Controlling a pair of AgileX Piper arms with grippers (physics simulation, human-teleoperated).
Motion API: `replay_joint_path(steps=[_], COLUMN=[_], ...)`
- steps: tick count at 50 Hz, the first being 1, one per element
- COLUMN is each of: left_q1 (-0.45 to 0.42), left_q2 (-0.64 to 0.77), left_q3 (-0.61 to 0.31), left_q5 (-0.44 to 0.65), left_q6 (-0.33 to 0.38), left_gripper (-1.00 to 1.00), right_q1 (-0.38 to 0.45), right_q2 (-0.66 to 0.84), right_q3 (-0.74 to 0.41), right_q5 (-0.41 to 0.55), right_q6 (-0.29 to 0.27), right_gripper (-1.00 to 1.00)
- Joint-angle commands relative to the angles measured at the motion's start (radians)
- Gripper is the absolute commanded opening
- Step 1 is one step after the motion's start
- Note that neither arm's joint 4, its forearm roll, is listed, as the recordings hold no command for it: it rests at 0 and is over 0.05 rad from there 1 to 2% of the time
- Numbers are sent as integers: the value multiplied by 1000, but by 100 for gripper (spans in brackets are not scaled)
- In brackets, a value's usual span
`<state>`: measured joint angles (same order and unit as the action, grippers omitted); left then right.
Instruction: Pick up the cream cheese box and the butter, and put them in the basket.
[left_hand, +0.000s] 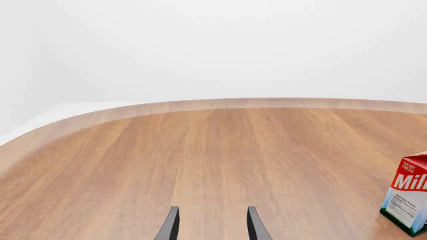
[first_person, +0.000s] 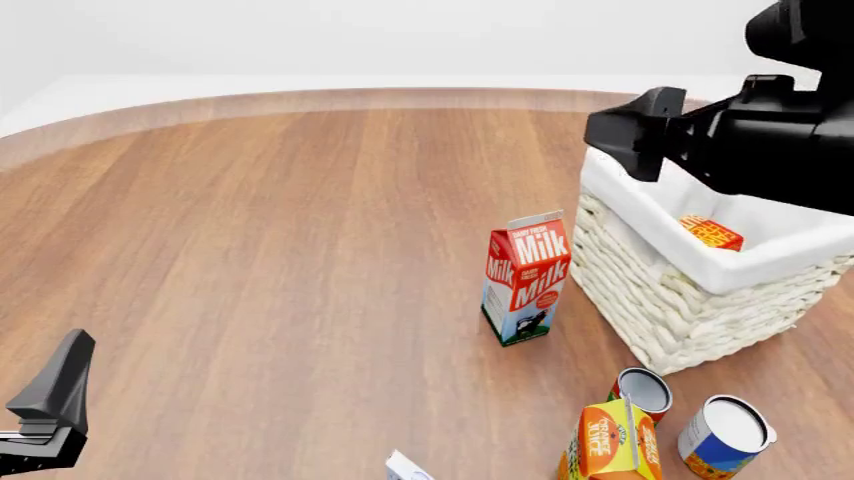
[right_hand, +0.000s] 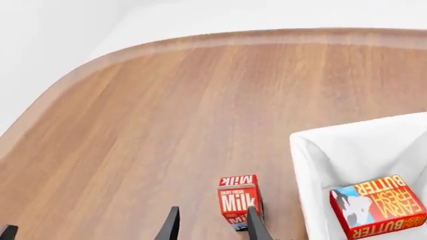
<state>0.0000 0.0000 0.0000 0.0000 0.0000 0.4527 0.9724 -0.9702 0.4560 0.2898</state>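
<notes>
The butter (right_hand: 377, 206), a red and orange box with white letters, lies inside the basket (right_hand: 313, 165) on its white liner; the front view shows the butter (first_person: 707, 232) in the basket (first_person: 667, 290) too. My right gripper (right_hand: 212, 224) hangs open and empty above the table beside the basket's rim. Only a white and pale-blue corner of the cream cheese box (first_person: 406, 467) shows at the near edge. In its wrist view my left gripper (left_hand: 213, 226) is open and empty, low over bare wood. The left arm (first_person: 47, 405) sits at the near left.
A red-and-white milk carton (first_person: 526, 278) stands just left of the basket, and the milk carton (left_hand: 408, 196) also shows in the left wrist view. An orange juice carton (first_person: 610, 445) and two cans (first_person: 645, 390) (first_person: 725, 435) stand in front of the basket. The table's curved far edge (first_person: 334, 100) runs along the back.
</notes>
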Motion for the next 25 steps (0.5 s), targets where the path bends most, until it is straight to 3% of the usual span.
replay_joint_path(steps=[1, 25], left_q1=[0, 0], left_q2=[0, 0], left_q3=[0, 0], left_q5=[0, 0], left_q6=[0, 0], left_gripper=[100, 100], right_q1=[102, 295], right_q2=[2, 60], right_q3=[-20, -21], right_q5=[40, 52], right_q6=[-31, -81], right_gripper=[100, 100])
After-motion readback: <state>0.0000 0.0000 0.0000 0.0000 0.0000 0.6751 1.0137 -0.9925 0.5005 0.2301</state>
